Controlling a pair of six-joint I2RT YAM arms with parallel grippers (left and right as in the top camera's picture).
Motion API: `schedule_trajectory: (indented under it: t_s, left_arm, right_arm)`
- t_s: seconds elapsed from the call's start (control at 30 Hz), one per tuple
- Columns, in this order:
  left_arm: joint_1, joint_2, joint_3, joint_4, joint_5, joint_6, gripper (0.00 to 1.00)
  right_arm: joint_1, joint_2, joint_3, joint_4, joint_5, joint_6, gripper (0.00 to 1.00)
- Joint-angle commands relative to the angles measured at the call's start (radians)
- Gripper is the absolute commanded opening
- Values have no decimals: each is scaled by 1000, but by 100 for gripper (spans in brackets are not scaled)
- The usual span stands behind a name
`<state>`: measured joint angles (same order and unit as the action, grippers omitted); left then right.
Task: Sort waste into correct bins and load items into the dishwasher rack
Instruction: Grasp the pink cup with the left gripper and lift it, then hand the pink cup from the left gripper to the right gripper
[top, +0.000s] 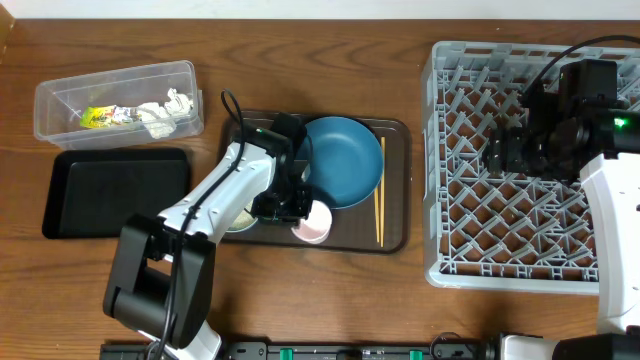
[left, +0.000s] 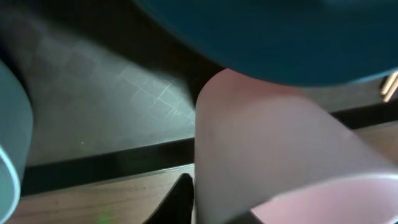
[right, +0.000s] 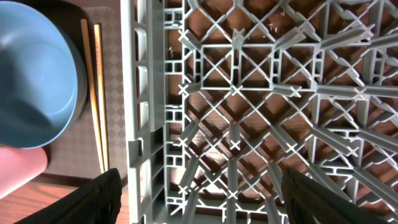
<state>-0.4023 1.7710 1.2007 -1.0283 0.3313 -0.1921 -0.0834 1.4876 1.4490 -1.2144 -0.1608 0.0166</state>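
The pink cup (top: 314, 223) stands at the front of the brown serving tray (top: 395, 135), beside the large dark-blue dish (top: 345, 160). My left gripper (top: 287, 206) is at the cup. In the left wrist view one black finger presses the cup's (left: 273, 143) outer wall and the other seems to be inside the rim. The pale-teal bowl (top: 238, 220) is partly hidden under my left arm. The chopsticks (top: 379, 215) lie right of the dish. My right gripper (top: 510, 150) hangs open and empty over the grey dishwasher rack (top: 440, 180).
The clear tub (top: 60, 100) at the back left holds the yellow-green wrapper (top: 100, 117) and white paper (top: 165, 112). The black tray (top: 110, 190) lies in front of it. In the right wrist view the rack wall (right: 143, 93) separates the chopsticks (right: 93, 93) from the lattice.
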Motion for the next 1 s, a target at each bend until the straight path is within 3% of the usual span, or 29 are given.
schedule_trajectory:
  t_s: [0.0, 0.17, 0.23, 0.33, 0.43, 0.6, 0.8, 0.97]
  left_arm:
    - [3, -25, 12, -21, 1, 6, 6]
    - [54, -76, 63, -87, 10, 19, 6]
    - [94, -114, 77, -96, 101, 60, 6]
    - [166, -175, 81, -72, 299, 93, 6]
    - [243, -215, 81, 5, 598, 133, 6]
    - [284, -200, 80, 216, 1011, 100, 6]
    - [252, -159, 80, 356, 1093, 3, 6]
    - [241, -144, 80, 421, 1184, -26, 6]
  right_arm:
    - [13, 4, -5, 11, -7, -14, 83]
    - [15, 5, -5, 63, -235, -87, 88]
    - [20, 7, -6, 72, -326, -142, 88]
    - [35, 14, -6, 82, -372, -173, 89]
    - [56, 28, -6, 81, -435, -236, 92]
    - [89, 60, -6, 83, -723, -445, 95]
    - [89, 86, -6, 88, -1043, -671, 97]
    - [92, 102, -6, 89, -1192, -784, 97]
